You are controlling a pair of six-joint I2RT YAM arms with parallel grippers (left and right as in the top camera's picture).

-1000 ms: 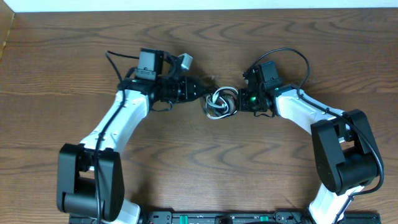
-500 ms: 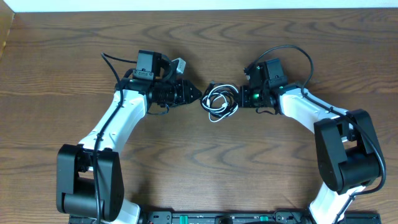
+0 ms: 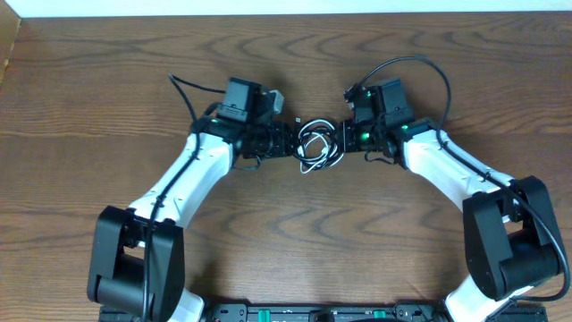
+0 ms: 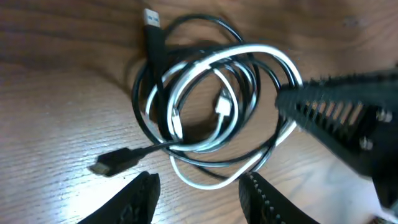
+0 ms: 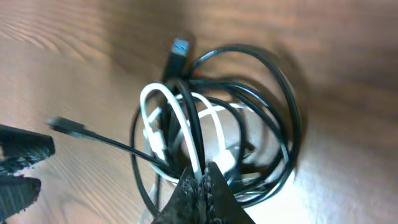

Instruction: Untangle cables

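A white cable [image 3: 310, 146] and a black cable [image 3: 323, 156] hang coiled together in small loops above the wooden table between my two grippers. My left gripper [image 3: 288, 143] is open at the coil's left edge. In the left wrist view its jaws [image 4: 199, 194] straddle the lowest white loop [image 4: 205, 183] without touching it, and the black cable [image 4: 146, 81] shows a USB plug [image 4: 151, 17]. My right gripper [image 3: 340, 141] is at the coil's right edge. In the right wrist view its jaws [image 5: 202, 182] are shut on a white strand [image 5: 186, 127] beside black loops [image 5: 292, 124].
The wooden table [image 3: 286, 233] extends on all sides of the coil. A pale strip [image 3: 286, 7] runs along the far edge. Both arms' own thick black wires arch behind the wrists. The right gripper's finger [image 4: 339, 118] shows in the left wrist view.
My left arm has lowered its gripper beside the coil and opened it wider. The coil has shifted slightly up and right with the right gripper.
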